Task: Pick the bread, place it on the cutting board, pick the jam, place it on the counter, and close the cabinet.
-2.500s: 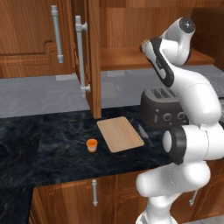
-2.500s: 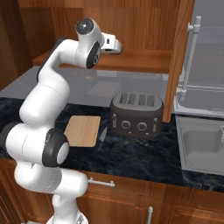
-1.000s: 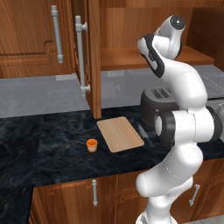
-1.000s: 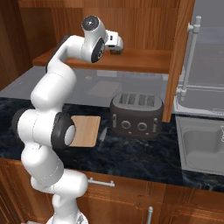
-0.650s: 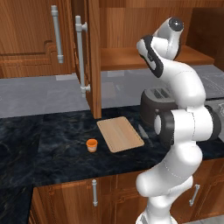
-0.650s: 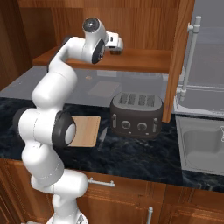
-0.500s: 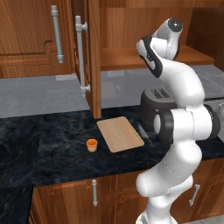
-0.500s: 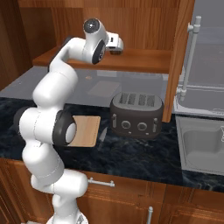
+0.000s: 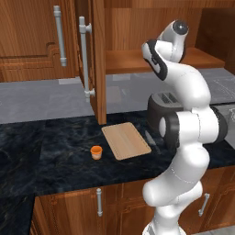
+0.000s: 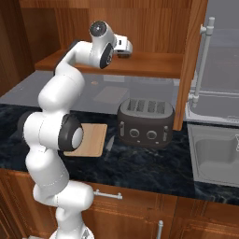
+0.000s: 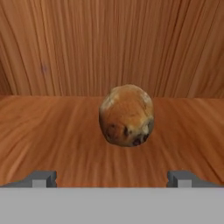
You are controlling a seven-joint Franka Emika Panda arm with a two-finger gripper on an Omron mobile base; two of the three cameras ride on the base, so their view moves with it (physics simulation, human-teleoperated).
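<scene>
On the cabinet (image 9: 137, 59) shelf: round mottled bread (image 11: 126, 115) | fingers (image 11: 43, 178) spread apart, empty | wood-grain walls

The white arm rises from its base, bends at the elbow, and reaches up into the cabinet (image 10: 154, 65). The gripper (image 11: 111, 177) faces the bread (image 11: 127, 115), fingers (image 11: 41, 178) spread wide apart, clear of it.

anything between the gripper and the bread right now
Nothing visible. In the hand view the bread sits on the bare cabinet shelf straight ahead of the gripper, whose fingers stand wide apart on either side of it, with just open shelf wood between.
</scene>
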